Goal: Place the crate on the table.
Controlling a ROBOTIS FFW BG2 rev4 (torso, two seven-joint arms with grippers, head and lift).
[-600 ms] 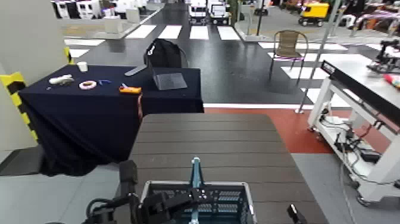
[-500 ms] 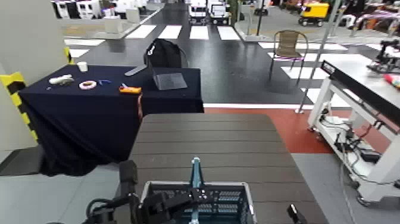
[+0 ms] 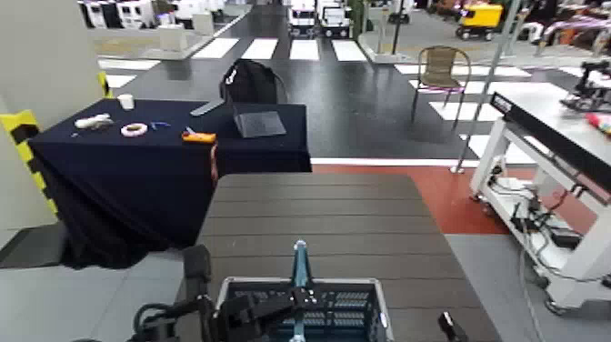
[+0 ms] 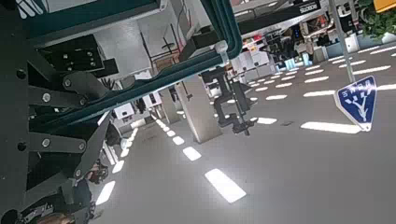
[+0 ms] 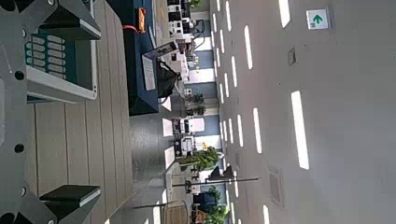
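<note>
The blue-grey lattice crate (image 3: 350,307) with a pale rim sits low at the near edge of the dark brown slatted table (image 3: 318,218). Its teal handle (image 3: 298,259) stands upright. My left gripper (image 3: 291,307) reaches in from the left and is shut on the handle. In the left wrist view the teal handle (image 4: 159,79) runs across that gripper's fingers. My right gripper (image 3: 447,326) is at the crate's right, barely in view. In the right wrist view it (image 5: 93,110) is open and empty, with the crate (image 5: 56,61) beside it over the table slats (image 5: 112,149).
A table draped in navy cloth (image 3: 136,168) with small items and a laptop stands beyond the table's far left. A white-framed workbench (image 3: 555,123) stands to the right, and a chair (image 3: 443,68) farther back. Most of the slatted tabletop lies beyond the crate.
Almost nothing has changed. The crate and my left gripper sit a touch lower in the head view.
</note>
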